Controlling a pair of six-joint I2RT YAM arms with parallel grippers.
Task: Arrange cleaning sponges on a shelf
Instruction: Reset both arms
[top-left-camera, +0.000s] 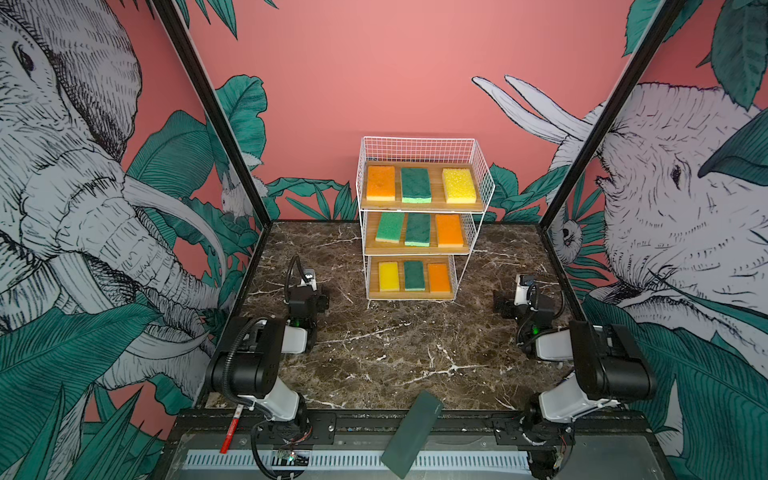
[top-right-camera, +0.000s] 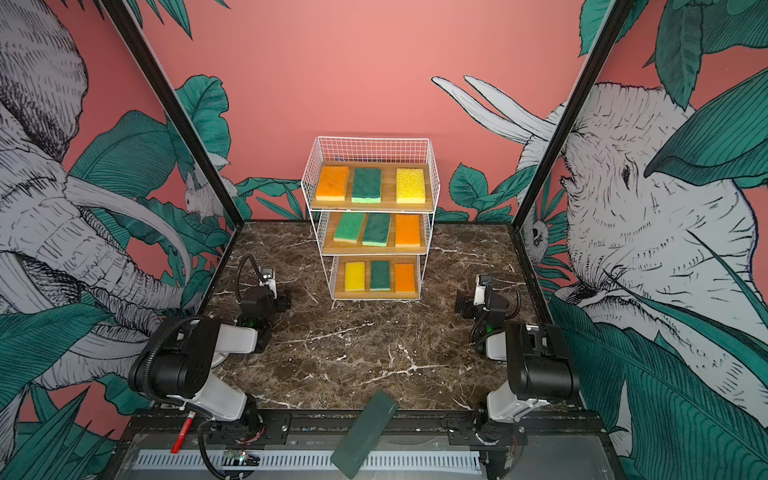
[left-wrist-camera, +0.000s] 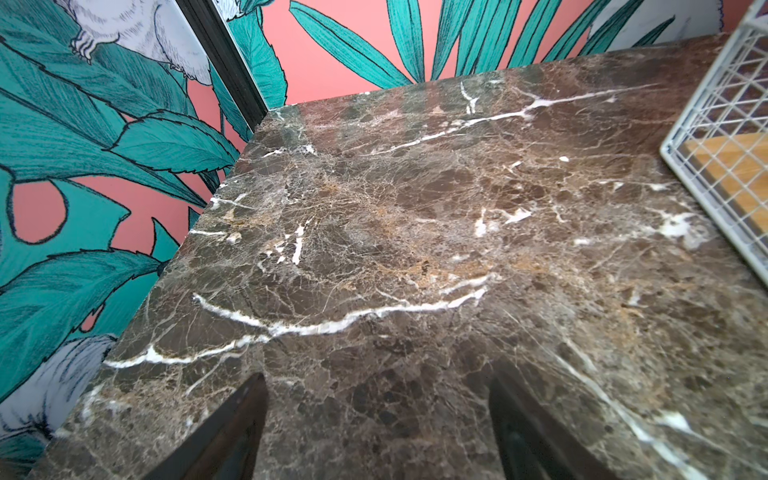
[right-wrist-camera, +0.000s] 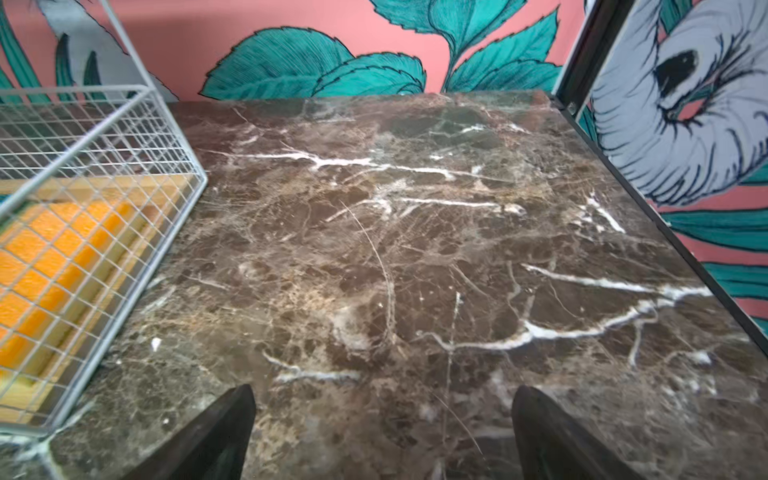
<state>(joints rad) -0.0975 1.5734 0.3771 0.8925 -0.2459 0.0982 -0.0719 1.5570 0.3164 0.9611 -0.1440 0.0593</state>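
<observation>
The shelf (top-left-camera: 417, 149) (top-right-camera: 372, 147) stands at the back middle of the table. Each of its boards carries three cleaning sponges. On the top board lie an orange (top-left-camera: 380, 183), a dark green (top-left-camera: 416, 185) and a yellow one (top-left-camera: 459, 185). The middle board has green (top-left-camera: 390, 227), dark green (top-left-camera: 418, 229) and orange (top-left-camera: 449, 230). The bottom board has yellow (top-left-camera: 389, 276), dark green (top-left-camera: 414, 275) and orange (top-left-camera: 439, 277). My left gripper (left-wrist-camera: 376, 378) (top-left-camera: 308, 300) is open over bare marble left of the shelf. My right gripper (right-wrist-camera: 384, 388) (top-left-camera: 521, 307) is open and empty to its right.
A long dark green slab (top-left-camera: 411, 434) lies tilted across the table's front edge. A red pen (top-left-camera: 230, 430) rests by the left arm's base. The marble table (top-left-camera: 395, 353) ends at black frame posts and printed walls on both sides.
</observation>
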